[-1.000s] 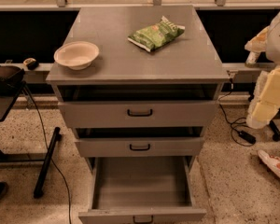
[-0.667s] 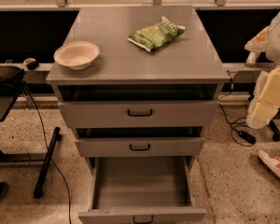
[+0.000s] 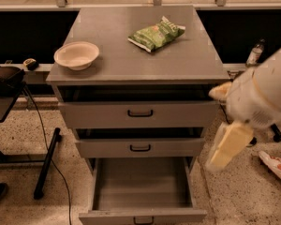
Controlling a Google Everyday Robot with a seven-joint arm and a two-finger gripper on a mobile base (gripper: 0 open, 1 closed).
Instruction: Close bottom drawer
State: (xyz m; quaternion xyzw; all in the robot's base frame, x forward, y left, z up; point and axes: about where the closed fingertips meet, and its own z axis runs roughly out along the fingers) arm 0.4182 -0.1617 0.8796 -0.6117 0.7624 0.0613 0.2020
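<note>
Gaping bottom drawer (image 3: 140, 186) left of gripper (image 3: 225, 146)

The one camera looks steeply down from in front of the cabinet (image 3: 131, 67), fairly near, facing its front; the gripper (image 3: 227, 146) hangs at right

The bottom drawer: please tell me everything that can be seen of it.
The bottom drawer is a grey metal box, the lowest of three in the cabinet. It is pulled far out, below the middle drawer. Its floor and side walls show, and nothing is seen lying inside. The flat front panel sits at the picture's lower edge, with a small black handle partly cut off. The tool hangs to its right, beside the cabinet, and seems not to touch it.
</note>
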